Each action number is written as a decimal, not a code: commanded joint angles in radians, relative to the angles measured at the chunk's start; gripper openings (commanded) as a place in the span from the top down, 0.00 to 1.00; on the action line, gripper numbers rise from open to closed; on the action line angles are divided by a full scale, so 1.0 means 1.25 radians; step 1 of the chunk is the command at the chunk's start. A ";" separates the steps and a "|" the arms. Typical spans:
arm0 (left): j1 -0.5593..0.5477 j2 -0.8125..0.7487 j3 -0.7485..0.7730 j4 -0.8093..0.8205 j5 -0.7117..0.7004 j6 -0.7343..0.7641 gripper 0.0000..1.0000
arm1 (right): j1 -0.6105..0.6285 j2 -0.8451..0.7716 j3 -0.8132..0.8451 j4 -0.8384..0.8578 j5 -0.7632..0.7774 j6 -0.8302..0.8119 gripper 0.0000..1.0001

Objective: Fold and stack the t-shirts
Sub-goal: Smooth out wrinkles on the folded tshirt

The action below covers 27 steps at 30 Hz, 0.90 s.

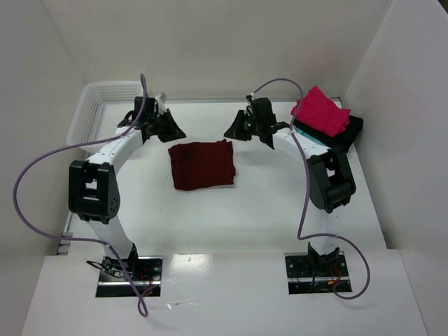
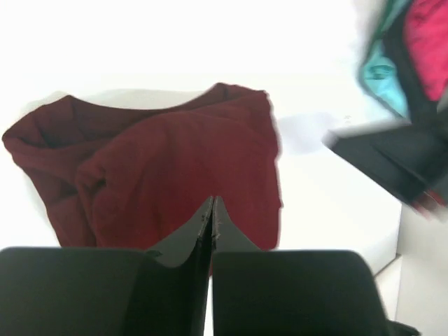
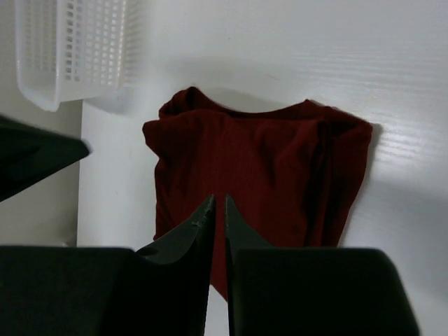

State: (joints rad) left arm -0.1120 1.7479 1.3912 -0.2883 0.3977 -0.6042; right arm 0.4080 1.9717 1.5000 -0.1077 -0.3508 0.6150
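Note:
A dark maroon t-shirt [image 1: 201,164] lies folded into a rough square in the middle of the table; it also shows in the left wrist view [image 2: 161,175] and the right wrist view [image 3: 259,164]. A stack at the far right holds a bright pink-red shirt [image 1: 320,110] on a teal one [image 1: 308,133] and a black one [image 1: 348,131]. My left gripper [image 1: 175,131] hovers above the table left of the maroon shirt's far edge, shut and empty [image 2: 213,201]. My right gripper [image 1: 231,131] hovers right of that edge, shut and empty [image 3: 218,199].
A white lattice basket [image 1: 94,112] stands at the far left corner and shows in the right wrist view [image 3: 70,49]. White walls close in the table on three sides. Purple cables loop from both arms.

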 commanded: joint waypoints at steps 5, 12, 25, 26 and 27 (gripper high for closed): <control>0.002 0.138 -0.027 0.049 -0.006 -0.015 1.00 | 0.006 -0.086 -0.195 0.112 -0.011 0.038 0.87; 0.002 0.232 0.003 0.067 -0.040 -0.022 1.00 | 0.021 -0.065 -0.218 0.119 -0.019 0.046 0.87; 0.042 0.315 0.081 0.044 -0.010 0.001 1.00 | 0.048 0.029 -0.273 0.110 0.012 0.054 0.90; 0.042 0.315 0.081 0.044 0.001 0.008 0.99 | 0.048 0.029 -0.273 0.109 0.012 0.054 0.91; 0.042 0.315 0.081 0.044 0.008 0.008 0.99 | 0.048 0.029 -0.273 0.109 0.020 0.047 0.91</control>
State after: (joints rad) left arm -0.0700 2.1201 1.4643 -0.2466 0.4084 -0.6292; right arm 0.4625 2.0071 1.1656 0.0113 -0.3550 0.6895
